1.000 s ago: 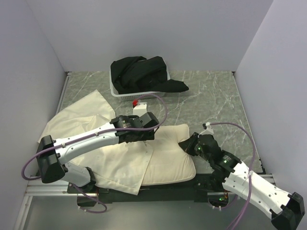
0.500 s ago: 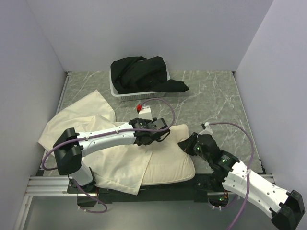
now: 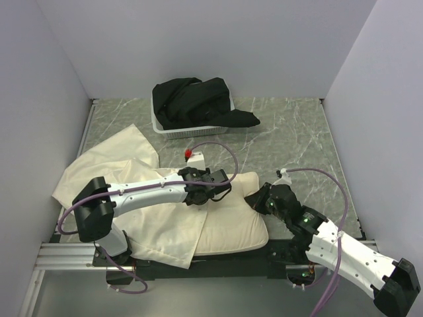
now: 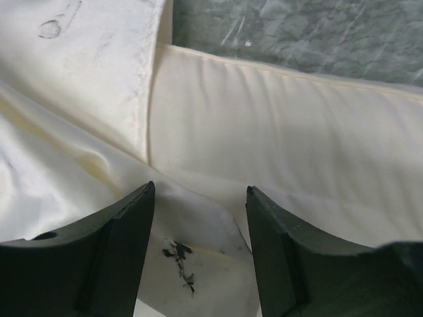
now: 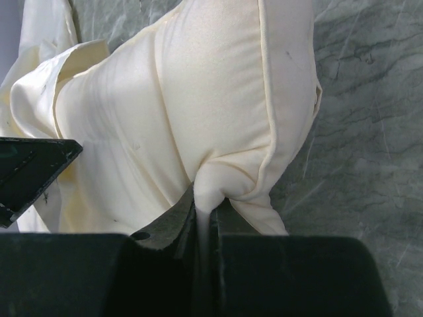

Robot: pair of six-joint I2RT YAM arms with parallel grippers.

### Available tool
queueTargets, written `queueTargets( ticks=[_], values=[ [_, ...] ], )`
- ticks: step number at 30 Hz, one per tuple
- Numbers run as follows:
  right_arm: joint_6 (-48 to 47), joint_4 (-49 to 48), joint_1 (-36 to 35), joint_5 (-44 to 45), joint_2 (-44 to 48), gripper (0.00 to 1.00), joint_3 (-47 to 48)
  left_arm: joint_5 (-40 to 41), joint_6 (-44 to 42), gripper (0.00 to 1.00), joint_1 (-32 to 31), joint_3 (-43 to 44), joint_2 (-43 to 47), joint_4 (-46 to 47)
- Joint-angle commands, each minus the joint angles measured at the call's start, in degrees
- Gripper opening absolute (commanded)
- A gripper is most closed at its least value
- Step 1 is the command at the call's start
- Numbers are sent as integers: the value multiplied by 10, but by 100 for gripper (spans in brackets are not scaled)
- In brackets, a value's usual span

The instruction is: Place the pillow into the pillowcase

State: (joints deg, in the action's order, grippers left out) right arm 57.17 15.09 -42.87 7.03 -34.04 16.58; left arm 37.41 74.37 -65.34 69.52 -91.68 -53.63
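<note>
The pillow (image 3: 234, 221) lies on the marbled surface (image 3: 291, 139) near the front edge, between the two arms. Its left part is covered by the pillowcase (image 3: 112, 165); its right part lies bare. The pillowcase spreads wrinkled to the left and toward the back, and its hemmed opening lies across the pillow's middle.

The left hand (image 3: 223, 185) reaches in from the left and hangs over the far edge of the pillow, just where the pillowcase hem meets the bare pillow. In the left wrist view its two dark fingers (image 4: 112, 257) stand apart, with cream cloth showing in the gap. Whether the tips touch the cloth cannot be told.

The right hand (image 3: 256, 197) is at the pillow's right end. In the right wrist view its fingers are pressed together on a pinch of the pillow's edge, and the fabric bunches into a fold above the grip.

Farther back, a white basket (image 3: 173, 131) holds a heap of black cloth (image 3: 195, 102) that spills over its right side. A small white box (image 3: 195, 158) with a red bit on top sits between the basket and the pillow.
</note>
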Motion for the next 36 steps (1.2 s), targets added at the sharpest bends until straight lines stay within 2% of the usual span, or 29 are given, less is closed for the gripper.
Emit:
queueTargets(
  ticks=[1, 2, 4, 5, 6, 8, 12, 15, 20, 22, 24, 25, 28, 32, 34, 36],
  values=[
    [1, -42, -10, -43, 7, 0, 8, 28, -16, 64, -2, -1, 3, -44],
    [2, -45, -11, -45, 5, 0, 8, 26, -34, 63, -2, -2, 2, -42],
    [5, -52, -11, -48, 2, 0, 6, 5, -62, 50, -2, -7, -1, -18],
    [7, -53, -11, -51, 4, 0, 5, -1, -79, 40, -3, -8, -3, -12],
    [8, -55, -11, -52, 5, 0, 4, -10, -91, 17, -2, -8, -3, -3],
    [9, -55, -11, -56, 9, 0, 5, -33, -132, 1, -1, -6, 6, 30],
    [10, -49, -12, -68, 23, 0, 19, -65, -211, 1, 11, 46, 24, 61],
    [12, -58, -12, -103, 45, 0, 28, -104, -286, 1, 18, 119, 38, 94],
    [4, -49, -12, -110, 77, 0, 85, -186, -381, 1, 18, 259, 38, 144],
    [-3, -30, -12, -87, 85, 0, 125, -239, -404, 1, 17, 305, 33, 166],
    [-6, -10, -11, -49, 93, 0, 171, -257, -418, 1, 14, 350, 26, 164],
    [-10, 5, -10, -19, 93, 0, 187, -276, -424, 1, 13, 359, 22, 166],
    [-20, 27, -3, -4, 77, 0, 255, -280, -438, 1, 10, 363, 33, 171],
    [-38, 80, 23, 40, 29, 0, 380, -259, -440, 1, 10, 330, 53, 177],
    [-43, 98, 70, 20, 6, 0, 416, -245, -432, 1, 11, 294, 69, 181],
    [-37, 91, 110, -68, -38, 0, 440, -219, -425, 1, 11, 267, 83, 193]
  ],
)
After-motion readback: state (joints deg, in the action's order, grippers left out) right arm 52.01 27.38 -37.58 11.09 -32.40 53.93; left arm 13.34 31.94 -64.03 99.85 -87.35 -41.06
